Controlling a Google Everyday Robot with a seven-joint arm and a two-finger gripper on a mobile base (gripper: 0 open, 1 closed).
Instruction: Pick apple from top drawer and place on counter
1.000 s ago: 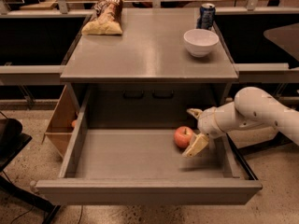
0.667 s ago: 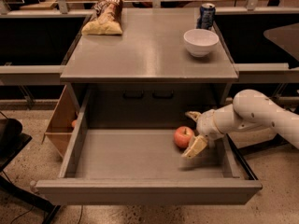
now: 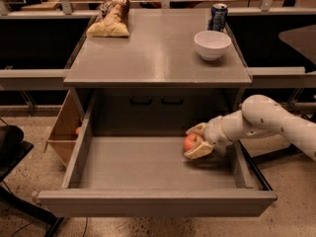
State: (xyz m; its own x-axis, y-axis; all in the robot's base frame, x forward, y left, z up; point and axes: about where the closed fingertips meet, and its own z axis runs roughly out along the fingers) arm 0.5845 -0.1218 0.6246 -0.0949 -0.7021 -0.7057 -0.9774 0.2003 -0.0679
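The apple [image 3: 191,141] sits on the floor of the drawer [image 3: 148,202], toward its right wall and rear half. The gripper [image 3: 188,143] reaches in over that wall from the right. Its jaws are closing around the apple, one finger behind it and one in front. The counter [image 3: 158,58] lies above and further back, so the move is likely up first, then rearward past its front edge.
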